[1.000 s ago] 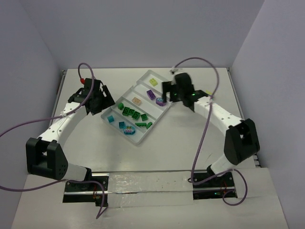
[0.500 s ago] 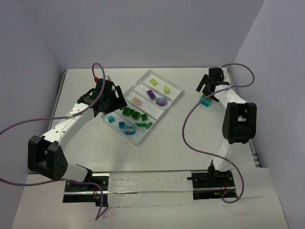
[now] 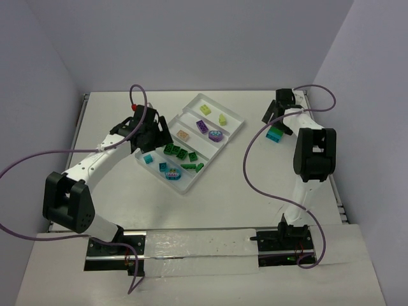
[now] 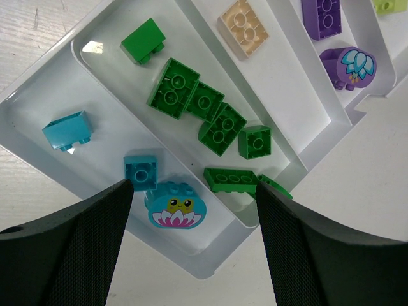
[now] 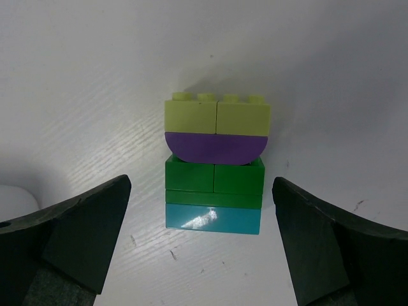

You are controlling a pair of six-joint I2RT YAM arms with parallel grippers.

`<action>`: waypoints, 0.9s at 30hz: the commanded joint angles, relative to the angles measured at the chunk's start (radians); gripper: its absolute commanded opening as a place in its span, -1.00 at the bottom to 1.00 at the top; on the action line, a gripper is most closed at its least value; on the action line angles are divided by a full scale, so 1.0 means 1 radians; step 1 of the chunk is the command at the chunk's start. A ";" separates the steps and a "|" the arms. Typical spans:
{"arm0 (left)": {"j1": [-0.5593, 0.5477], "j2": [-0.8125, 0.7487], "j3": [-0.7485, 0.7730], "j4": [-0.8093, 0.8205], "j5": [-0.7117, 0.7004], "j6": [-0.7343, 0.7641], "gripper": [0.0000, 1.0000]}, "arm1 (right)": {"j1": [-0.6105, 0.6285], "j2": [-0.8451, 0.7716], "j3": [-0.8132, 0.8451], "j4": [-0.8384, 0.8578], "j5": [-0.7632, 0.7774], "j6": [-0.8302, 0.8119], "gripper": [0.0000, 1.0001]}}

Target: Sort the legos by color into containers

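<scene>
A white tray (image 3: 241, 121) with several parallel compartments lies mid-table. Teal bricks (image 4: 141, 172) fill its nearest compartment. Green ones (image 4: 191, 102) come after them, followed by a peach brick (image 4: 243, 27), purple pieces (image 4: 349, 65) and yellow-green bricks (image 3: 222, 119). My left gripper (image 3: 155, 135) hovers open over the tray's teal end, holding nothing. At the far right, a stacked clump (image 5: 215, 166) of yellow-green, purple, green and teal lies on the table (image 3: 275, 134). My right gripper (image 5: 203, 239) hangs wide open just above it, a finger on either side and neither touching.
The clump sits close to the table's right edge (image 3: 319, 137) and the right wall. Purple cables (image 3: 255, 166) loop from both arms over the table. Bare tabletop (image 3: 229, 185) lies between tray and clump.
My right arm swung from over the tray's purple pieces to the far right above the clump, jaws widening. A yellow-green brick now shows in the tray. My left gripper edged right.
</scene>
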State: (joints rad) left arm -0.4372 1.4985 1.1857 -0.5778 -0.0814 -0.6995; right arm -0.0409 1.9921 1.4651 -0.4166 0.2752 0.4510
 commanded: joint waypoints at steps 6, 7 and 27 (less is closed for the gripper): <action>-0.010 0.012 0.050 0.041 0.016 0.011 0.68 | -0.008 0.026 -0.005 -0.009 -0.008 0.001 1.00; -0.011 0.015 0.053 0.039 0.018 0.013 0.68 | -0.008 0.026 -0.005 -0.009 -0.008 0.000 1.00; -0.012 0.012 0.043 0.041 0.011 0.017 0.67 | -0.017 0.041 -0.033 -0.010 -0.055 -0.045 0.02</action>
State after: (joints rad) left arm -0.4446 1.5188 1.2049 -0.5720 -0.0746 -0.6945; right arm -0.0484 2.0357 1.4502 -0.4426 0.2253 0.4150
